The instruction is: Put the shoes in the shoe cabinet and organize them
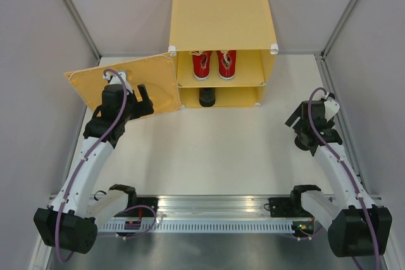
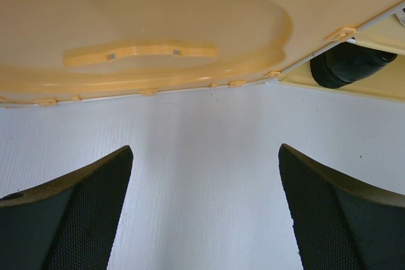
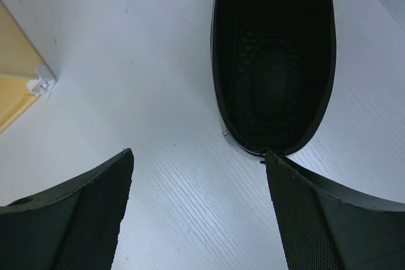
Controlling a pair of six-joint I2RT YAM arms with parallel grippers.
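The yellow-orange shoe cabinet [image 1: 221, 14] stands at the back with its door [image 1: 126, 83] swung open to the left. Two red sneakers [image 1: 214, 63] sit side by side on the upper shelf. One black dress shoe [image 1: 207, 97] sits on the lower level and also shows in the left wrist view [image 2: 348, 64]. The other black dress shoe [image 3: 272, 61] lies on the table just ahead of my right gripper [image 3: 199, 152], its heel by the right fingertip. That gripper [image 1: 297, 121] is open and empty. My left gripper [image 2: 205, 150] is open and empty, close in front of the door [image 2: 158, 30].
The cabinet's lower right corner with its white connector [image 3: 41, 80] shows left of the right gripper. Grey walls enclose the white table [image 1: 215, 150] on the left, back and right. A metal rail [image 1: 215, 210] with the arm bases runs along the near edge.
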